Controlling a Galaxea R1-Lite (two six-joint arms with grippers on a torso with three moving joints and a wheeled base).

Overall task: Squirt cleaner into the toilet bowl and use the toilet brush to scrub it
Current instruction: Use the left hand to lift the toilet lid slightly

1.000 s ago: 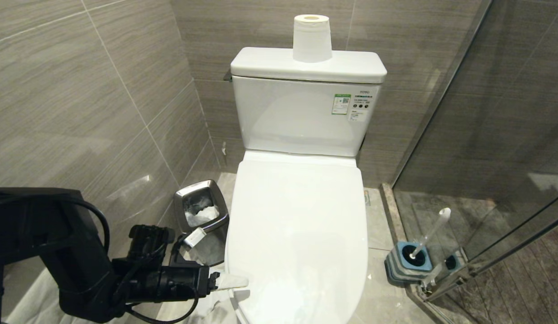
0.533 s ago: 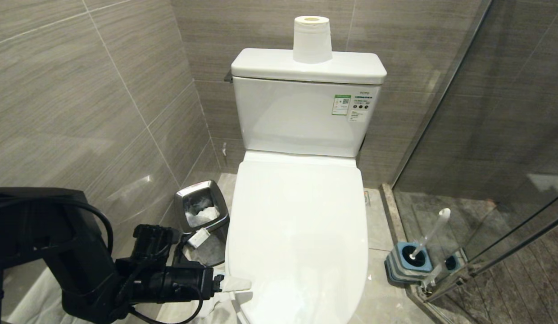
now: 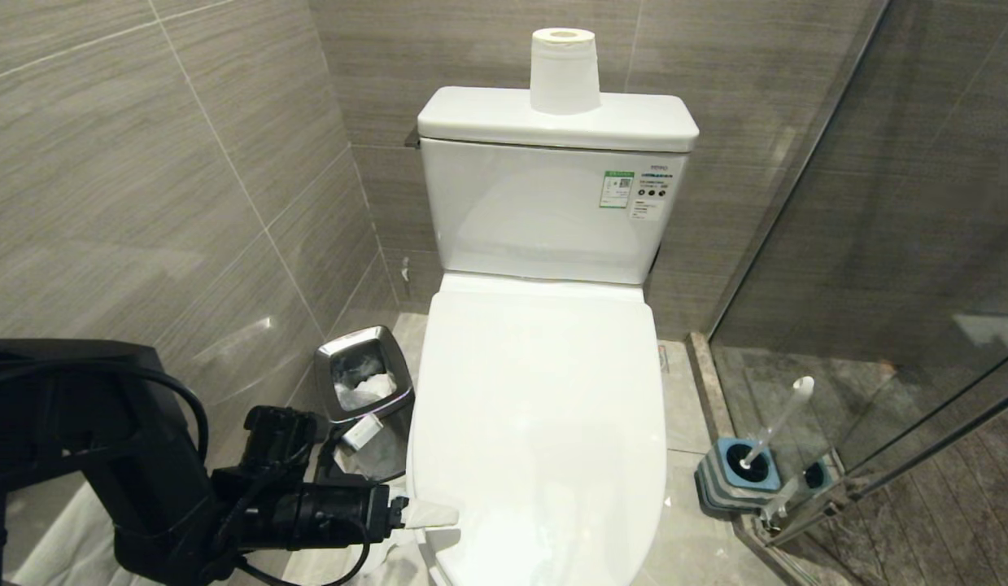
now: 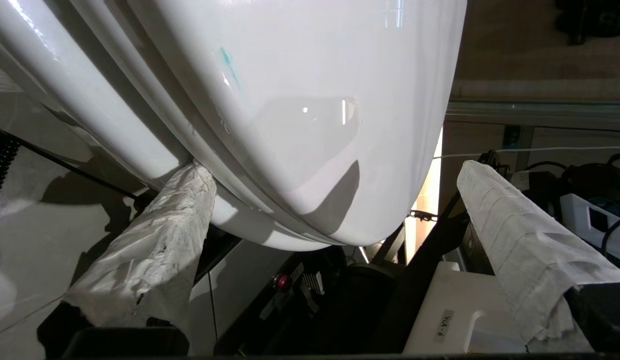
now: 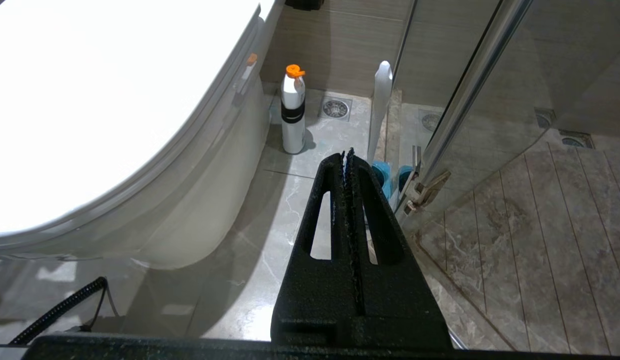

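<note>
The toilet bowl [image 5: 209, 200] is covered by its shut white lid [image 3: 536, 407], so its inside and any cleaner in it are hidden. A small turquoise streak [image 4: 228, 62] marks the lid. My left gripper [image 3: 422, 533] is open at the lid's front-left edge. One of its tissue-wrapped fingers [image 4: 154, 250] sits under the rim and the other is above the lid. The toilet brush [image 3: 778, 422] leans in its blue-topped holder [image 3: 735, 474] on the floor to the right. My right gripper [image 5: 348, 155] hangs shut and empty above the floor near the brush [image 5: 380, 110].
A white bottle with an orange cap [image 5: 292, 115] stands on the floor between the toilet and the brush. A steel waste bin [image 3: 364, 382] sits left of the toilet, by the tiled wall. A glass shower door [image 3: 878, 285] closes off the right. A paper roll [image 3: 563, 69] stands on the tank [image 3: 544, 220].
My left gripper has edged slightly to the right, closer in on the lid's front-left rim. The lid, the brush and the right arm have not moved.
</note>
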